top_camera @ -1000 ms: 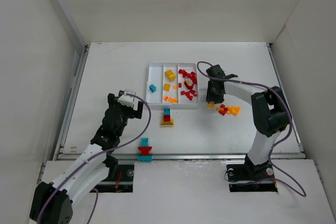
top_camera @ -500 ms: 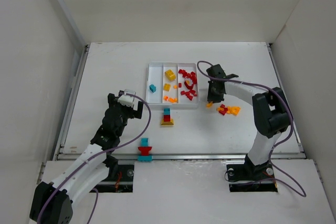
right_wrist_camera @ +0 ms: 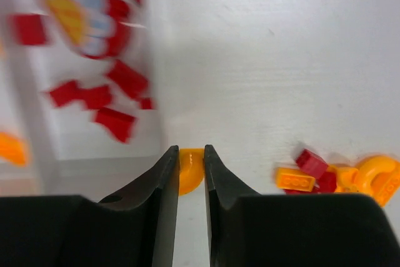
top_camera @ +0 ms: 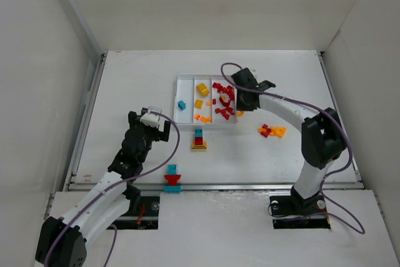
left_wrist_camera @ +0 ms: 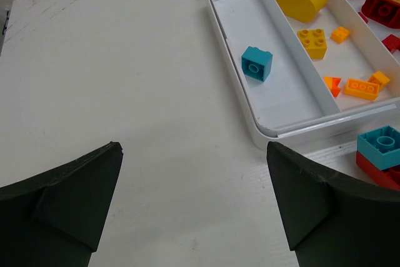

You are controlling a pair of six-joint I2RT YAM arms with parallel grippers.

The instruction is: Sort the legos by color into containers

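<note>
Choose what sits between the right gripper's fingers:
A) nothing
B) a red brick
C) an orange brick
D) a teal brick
C: in the right wrist view, the right gripper is closed on an orange brick, which shows between its two fingers.

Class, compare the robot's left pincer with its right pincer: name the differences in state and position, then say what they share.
The left pincer stands wide open and empty; the right pincer is shut on a small orange lego. The left pincer hangs over the table, short of the tray's left compartment; the right pincer sits by the tray's right edge, beside the red pieces. Both have two dark fingers.
</note>
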